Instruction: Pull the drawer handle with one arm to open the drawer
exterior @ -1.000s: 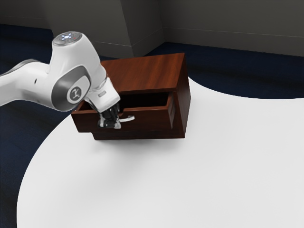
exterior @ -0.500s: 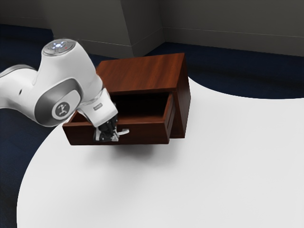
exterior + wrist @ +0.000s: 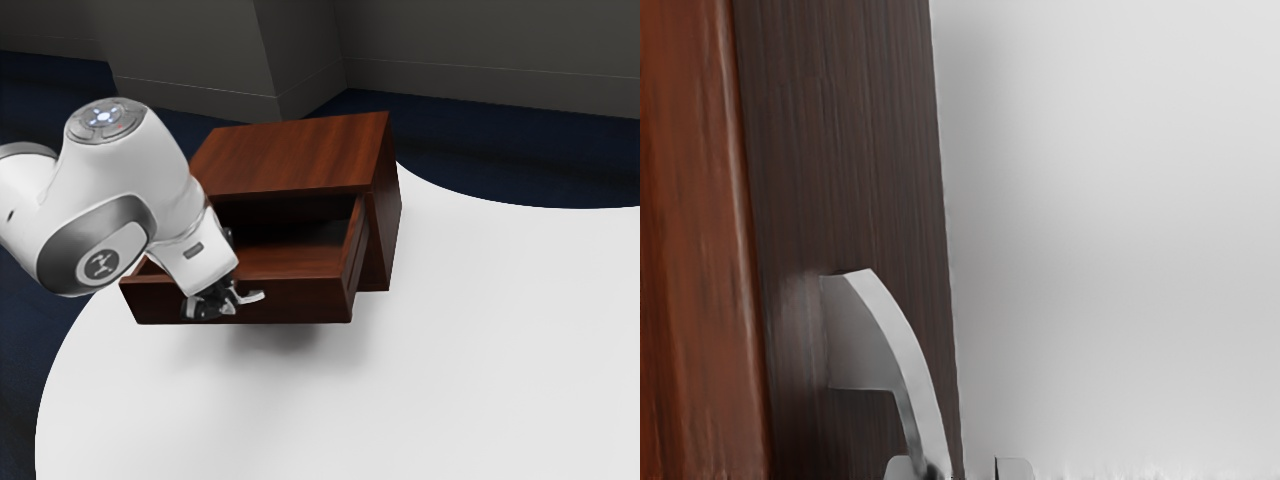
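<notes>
The cabinet [image 3: 300, 160] is a box of dark red-brown wood with a smooth, shiny top. Its drawer [image 3: 300, 300] is made of the same wood, with fine lines running along its flat front. The drawer sticks well out of the cabinet, and you can see down into its dark inside, just behind the jaws.

The handle [image 3: 250, 296] is a thin strip of pale grey metal. It bends out from the drawer front in a smooth curve. The black jaws come down onto it from above. They are almost together and pinch the middle of the handle between them. One end of the handle pokes out to one side of the jaws.

The arm [image 3: 100, 230] is white, round and glossy, with grey rings at its joints. Under the jaws lies the plain white counter [image 3: 450, 350], flat and smooth.
</notes>
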### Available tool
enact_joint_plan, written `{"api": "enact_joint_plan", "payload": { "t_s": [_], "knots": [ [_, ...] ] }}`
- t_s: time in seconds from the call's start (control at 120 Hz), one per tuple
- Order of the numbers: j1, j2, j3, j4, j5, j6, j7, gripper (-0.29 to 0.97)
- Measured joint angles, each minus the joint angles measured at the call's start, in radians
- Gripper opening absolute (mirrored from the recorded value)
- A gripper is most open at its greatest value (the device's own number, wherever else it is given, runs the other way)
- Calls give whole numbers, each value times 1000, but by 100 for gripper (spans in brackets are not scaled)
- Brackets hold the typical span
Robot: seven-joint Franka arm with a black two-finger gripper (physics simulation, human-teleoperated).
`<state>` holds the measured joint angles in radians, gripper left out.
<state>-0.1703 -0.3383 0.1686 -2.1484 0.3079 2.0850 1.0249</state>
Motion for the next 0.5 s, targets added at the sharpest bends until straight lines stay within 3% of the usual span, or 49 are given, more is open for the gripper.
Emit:
{"api": "enact_joint_plan", "payload": {
  "t_s": [0.125,0.408,0.5],
  "knots": [
    [1,-2,0,-4,13,3,-26,-4],
    [10,-20,-20,17,10,-18,-66,11],
    [9,-25,-39,131,-27,-88,-74,14]
  ]
}}
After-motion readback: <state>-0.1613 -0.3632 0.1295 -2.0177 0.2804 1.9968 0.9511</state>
